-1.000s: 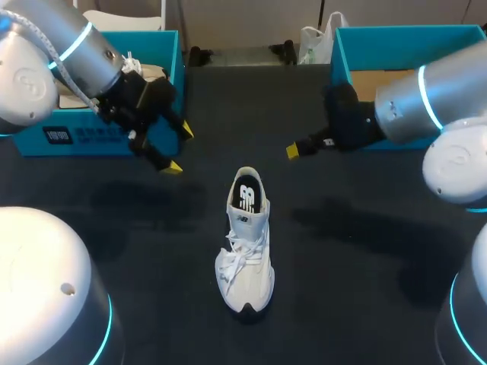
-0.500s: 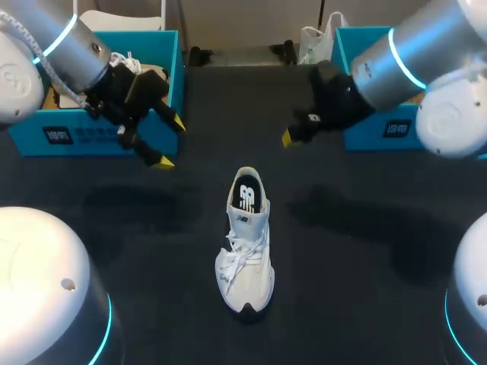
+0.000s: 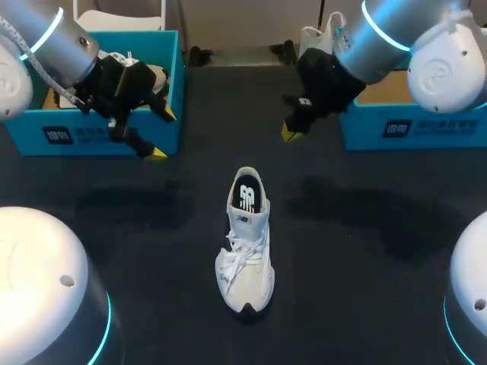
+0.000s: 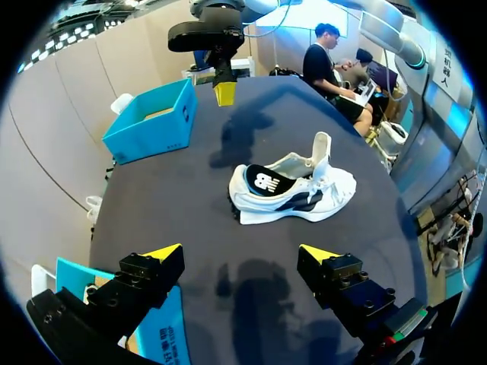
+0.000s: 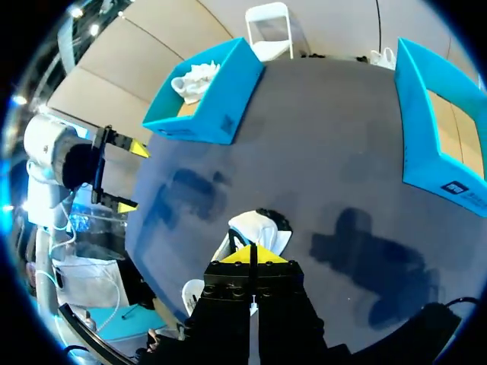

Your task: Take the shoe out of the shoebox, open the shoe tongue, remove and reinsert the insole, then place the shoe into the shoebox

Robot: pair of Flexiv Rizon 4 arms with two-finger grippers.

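centrally, shoe (image 3: 245, 243) well apart from left end effector (image 3: 162, 134) — released — and right end effector (image 3: 291, 131), clenched

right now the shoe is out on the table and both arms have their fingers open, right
Not quite. The shoe is out on the table and the left fingers are open, but the right fingers are shut; the right wrist view shows it.

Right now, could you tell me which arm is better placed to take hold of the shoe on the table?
Left, probably. The left tool is open, and in its wrist view the shoe lies straight ahead of it. The right tool is shut and would have to open first.
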